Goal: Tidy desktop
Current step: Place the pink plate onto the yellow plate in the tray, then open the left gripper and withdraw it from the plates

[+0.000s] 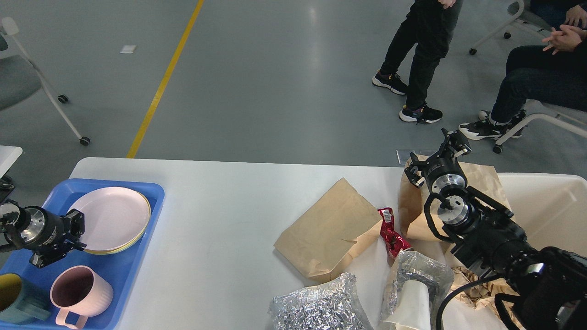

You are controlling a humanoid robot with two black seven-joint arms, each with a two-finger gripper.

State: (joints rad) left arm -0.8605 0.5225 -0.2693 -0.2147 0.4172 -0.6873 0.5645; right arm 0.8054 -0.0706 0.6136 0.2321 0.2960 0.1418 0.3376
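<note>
Wide bare stretch across the middle of the desktop (215, 206), open from far edge to near edge, between the blue tray (153, 195) at left and a flat brown paper bag (328, 229) at right. Tray crowded: stacked plates (112, 220), pink mug (80, 293), teal mug (16, 298), left gripper (75, 229) at the plates' edge. Right side blocked by red wrapper (390, 233), crumpled foil (316, 305), foil-wrapped cup (412, 284), upright paper bag (481, 181) and the right arm (486, 229). Cream bin (550, 201) at far right.
</note>
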